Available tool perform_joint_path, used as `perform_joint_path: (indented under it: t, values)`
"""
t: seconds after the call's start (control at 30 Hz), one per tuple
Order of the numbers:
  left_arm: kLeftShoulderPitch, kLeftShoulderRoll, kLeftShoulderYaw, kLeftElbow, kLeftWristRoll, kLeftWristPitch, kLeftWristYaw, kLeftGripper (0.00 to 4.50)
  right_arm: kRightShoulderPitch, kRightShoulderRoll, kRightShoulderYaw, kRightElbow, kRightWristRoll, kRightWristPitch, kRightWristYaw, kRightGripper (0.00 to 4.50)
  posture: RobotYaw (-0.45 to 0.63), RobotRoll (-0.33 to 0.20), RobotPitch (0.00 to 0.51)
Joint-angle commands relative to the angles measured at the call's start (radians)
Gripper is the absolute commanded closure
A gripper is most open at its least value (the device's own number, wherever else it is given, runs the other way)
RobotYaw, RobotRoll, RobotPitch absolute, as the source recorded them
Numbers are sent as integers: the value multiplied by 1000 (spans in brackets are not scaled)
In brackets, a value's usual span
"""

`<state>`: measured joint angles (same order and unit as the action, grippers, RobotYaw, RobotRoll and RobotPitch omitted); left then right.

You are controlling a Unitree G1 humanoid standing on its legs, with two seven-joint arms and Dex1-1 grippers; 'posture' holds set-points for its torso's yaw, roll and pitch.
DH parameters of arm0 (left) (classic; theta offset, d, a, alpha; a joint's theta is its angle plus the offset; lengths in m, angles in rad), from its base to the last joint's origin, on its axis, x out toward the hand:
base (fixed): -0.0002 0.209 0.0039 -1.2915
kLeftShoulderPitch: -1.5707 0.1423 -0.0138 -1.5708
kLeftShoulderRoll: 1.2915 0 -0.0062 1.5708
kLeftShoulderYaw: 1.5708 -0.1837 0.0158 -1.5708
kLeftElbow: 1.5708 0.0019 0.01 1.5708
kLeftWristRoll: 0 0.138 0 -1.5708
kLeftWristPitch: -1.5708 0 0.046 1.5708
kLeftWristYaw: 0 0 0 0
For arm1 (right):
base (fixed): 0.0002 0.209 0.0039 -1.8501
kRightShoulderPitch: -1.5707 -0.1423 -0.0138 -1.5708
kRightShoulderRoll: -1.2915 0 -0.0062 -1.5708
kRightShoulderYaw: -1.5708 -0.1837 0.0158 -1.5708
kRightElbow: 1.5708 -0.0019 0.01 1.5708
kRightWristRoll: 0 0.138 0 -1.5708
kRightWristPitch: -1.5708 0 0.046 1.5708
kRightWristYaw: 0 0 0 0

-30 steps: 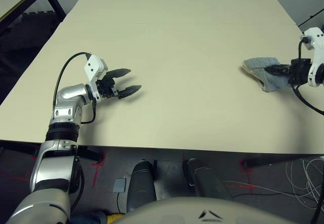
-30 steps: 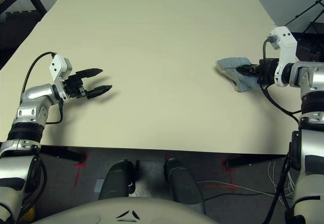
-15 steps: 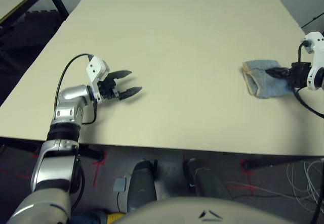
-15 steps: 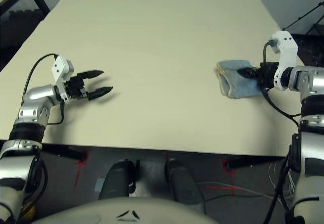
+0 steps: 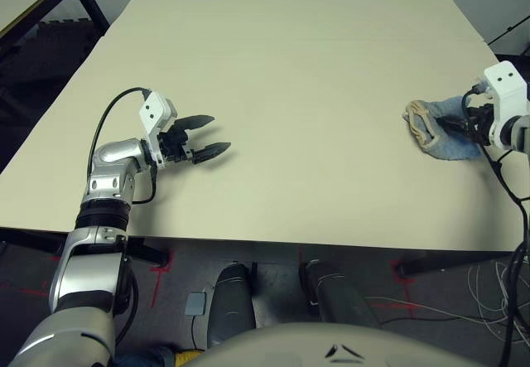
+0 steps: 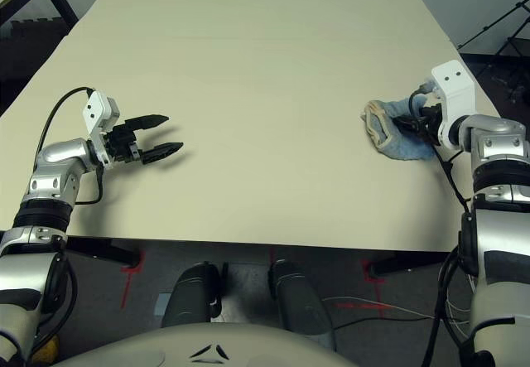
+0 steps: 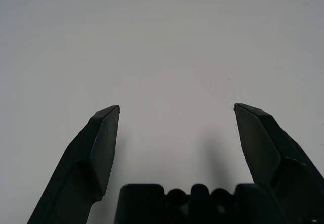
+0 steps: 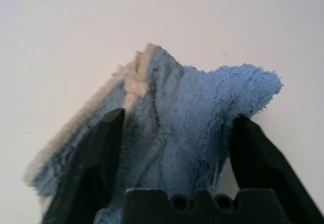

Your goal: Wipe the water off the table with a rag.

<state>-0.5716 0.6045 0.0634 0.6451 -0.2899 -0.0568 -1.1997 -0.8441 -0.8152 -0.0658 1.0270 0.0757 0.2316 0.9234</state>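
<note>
So the rag (image 5: 443, 127) sits on the table (image 5: 298, 69), way over by its right edge. The right gripper (image 8: 174, 133) is right at it, and the left gripper (image 5: 212, 134) is well off to the rag's left, nearer the table's left edge.

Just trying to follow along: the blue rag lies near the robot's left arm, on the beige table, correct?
Not quite. The rag lies on the beige table, but by the robot's right arm, at its right end effector, as the left eye view shows. The left end effector hovers far from it.
</note>
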Motion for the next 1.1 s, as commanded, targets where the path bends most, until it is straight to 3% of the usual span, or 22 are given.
perform_joint_path:
  t: [0.03,0.33,0.5,0.57,0.63,0.83,1.1]
  values:
    - [-4,5,25,11,4,-9,32,0,-16,-45,-41,-50,37,28,54,56,-176,0,114]
    - [15,-33,128,-2,-1,-29,280,0,30,-117,-127,-92,86,98,18,56,-171,0,114]
    - [27,-47,175,-5,4,-51,403,0,104,-85,-200,-107,141,13,-4,56,-160,0,118]
    - [23,-51,201,15,21,-62,502,0,140,-54,-278,-98,197,-50,-34,56,-158,0,123]
    - [9,-48,222,50,35,-75,597,0,173,-25,-352,-93,246,-126,-67,56,-161,0,129]
    - [-52,-26,258,154,62,-107,764,0,256,21,-444,-90,305,-255,-119,56,-162,0,128]
    - [-89,-12,264,227,72,-140,810,0,331,54,-503,-62,340,-365,-182,56,-165,0,112]
